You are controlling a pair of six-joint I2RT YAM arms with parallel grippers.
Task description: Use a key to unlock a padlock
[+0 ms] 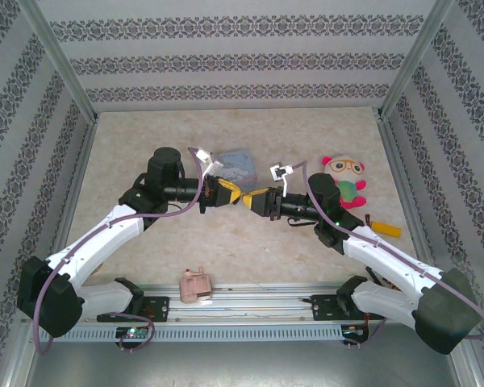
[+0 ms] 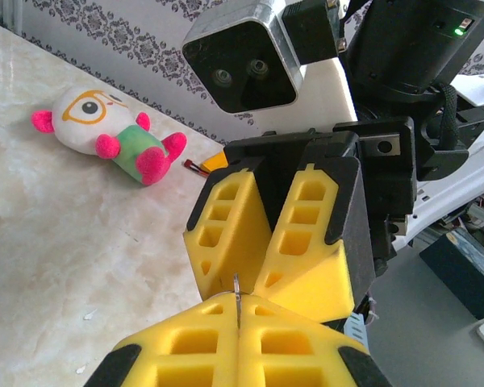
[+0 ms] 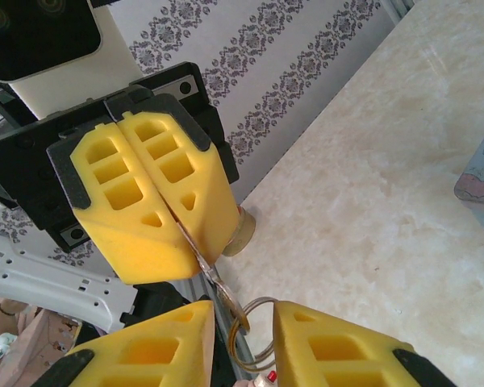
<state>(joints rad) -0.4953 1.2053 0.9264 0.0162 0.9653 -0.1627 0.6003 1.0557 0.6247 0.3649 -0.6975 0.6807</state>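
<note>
Unlocking looks not yet done: the thin grey metal key [image 3: 203, 262] is held in the air above the marbled tabletop [image 3: 371, 210], and the tiny dark padlock I cannot pick out for certain, only a thin silvery wire loop [image 3: 239, 326] at the key's lower end. The left pincer [image 3: 181, 242] is pressed together on the key; the right pincer [image 3: 244, 322] stands apart either side of that loop, whether touching it I cannot tell.

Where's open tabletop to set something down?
Bare marble: far-left, between the left arm and the wall; near-centre, between the arms past the pink toy. Crowded: mid-table where left gripper and right gripper meet beside the blue tin, and around the plush toy.
</note>
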